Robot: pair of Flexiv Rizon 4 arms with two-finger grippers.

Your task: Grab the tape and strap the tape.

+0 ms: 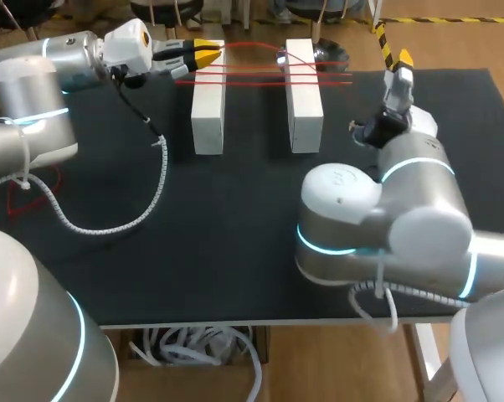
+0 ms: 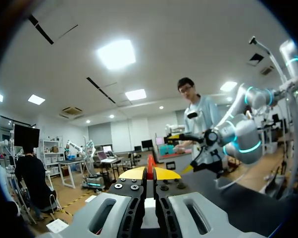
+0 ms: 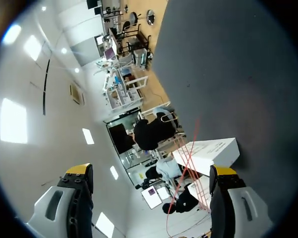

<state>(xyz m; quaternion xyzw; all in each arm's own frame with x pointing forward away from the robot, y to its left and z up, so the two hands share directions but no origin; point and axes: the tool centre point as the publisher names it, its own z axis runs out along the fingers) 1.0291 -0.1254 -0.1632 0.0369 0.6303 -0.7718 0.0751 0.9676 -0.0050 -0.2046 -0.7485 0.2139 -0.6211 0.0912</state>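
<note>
The table (image 1: 235, 251) has a flat black top with a thin pale edge at the front. It spreads out under the left hand (image 1: 207, 54) and the right hand (image 1: 401, 60). Past the far edge of the table, beyond both hands, the floor (image 1: 453, 43) is light brown wood. Out ahead of the left hand, the ceiling (image 2: 188, 39) is white, with bright square lights (image 2: 117, 53) set in it. The far wall (image 2: 120, 136) ahead of that hand is white too.

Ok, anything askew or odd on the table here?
Slightly: the red tape strands run parallel over the left white block, but over the right white block one cuts diagonally across the others. The left claw pinches the tape end.
</note>
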